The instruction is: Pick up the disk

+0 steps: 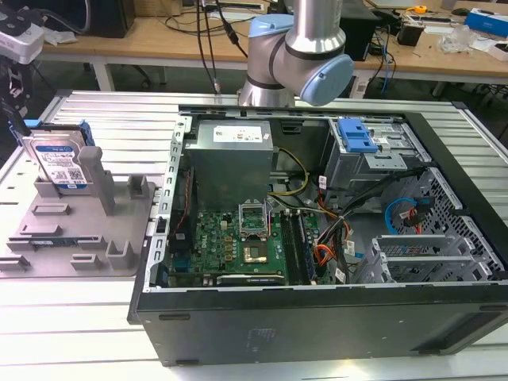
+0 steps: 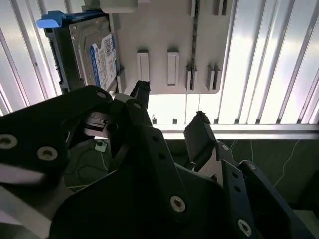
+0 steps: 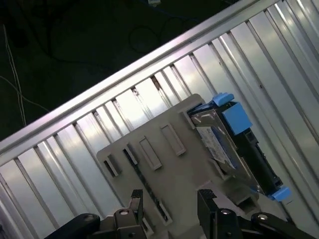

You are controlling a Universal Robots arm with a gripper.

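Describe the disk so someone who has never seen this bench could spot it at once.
In the exterior view, start at the open computer case; to that view's left lies a grey fixture. At its far corner the disk stands on edge beside an upright post. It is the one silver slab there with a blue-and-white label and blue side rails.

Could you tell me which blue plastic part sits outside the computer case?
The blue rails on the silver metal hard drive, upright in the grey plastic fixture; the blue latch is inside.
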